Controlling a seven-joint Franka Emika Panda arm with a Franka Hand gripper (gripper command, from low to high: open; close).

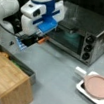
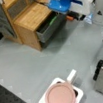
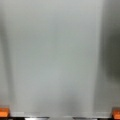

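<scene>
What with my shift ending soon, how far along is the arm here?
Done: the drawer stands pulled open, with green and orange items inside. In hand: nothing; the gripper hangs open and empty over the grey table beside it. Left: no item is gripped yet; the pink pan sits apart.

Both front views look down steeply on the grey counter (image 1: pixel 58 75) from opposite sides, sharing the toaster oven (image 1: pixel 81 38), pink pan (image 2: pixel 60 96) and wooden cabinet (image 2: pixel 28 17), while the wrist view faces bare counter close up, orange fingers (image 3: pixel 3 112) at its bottom corners.
</scene>
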